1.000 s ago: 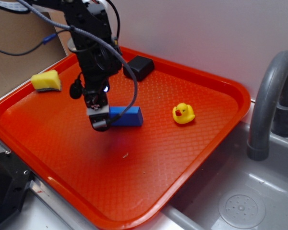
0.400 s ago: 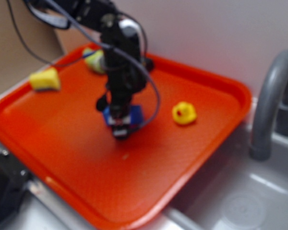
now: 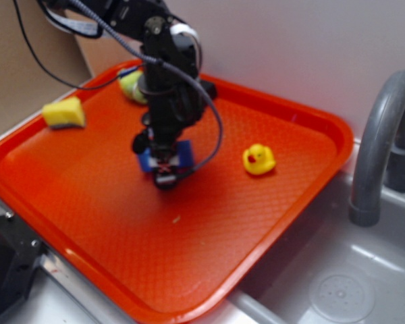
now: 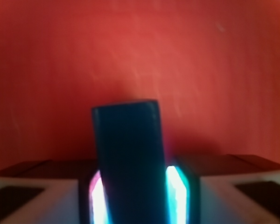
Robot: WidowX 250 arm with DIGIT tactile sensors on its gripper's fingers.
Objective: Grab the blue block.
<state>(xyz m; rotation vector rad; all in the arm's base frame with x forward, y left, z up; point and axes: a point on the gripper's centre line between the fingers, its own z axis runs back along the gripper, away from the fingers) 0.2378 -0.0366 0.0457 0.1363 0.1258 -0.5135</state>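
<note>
Your tool (image 3: pixel 165 177) sits at frame centre-left, clenched on the blue block (image 3: pixel 183 154); in the wrist view the block (image 4: pixel 128 158) stands between both fingers; the red tray (image 3: pixel 283 108) shows bare floor toward the lower frame; the yellow duck (image 3: pixel 258 160) sits right; a yellow sponge (image 3: pixel 63 112) lies near the upper-left rim.

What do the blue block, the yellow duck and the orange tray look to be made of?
The blue rectangular block looks like matte painted wood or solid plastic: flat faces, no glare. The small yellow duck seems soft rubber or vinyl, rounded and faintly glossy. The orange tray looks like moulded plastic, with a fine textured grid and sheen.
</note>
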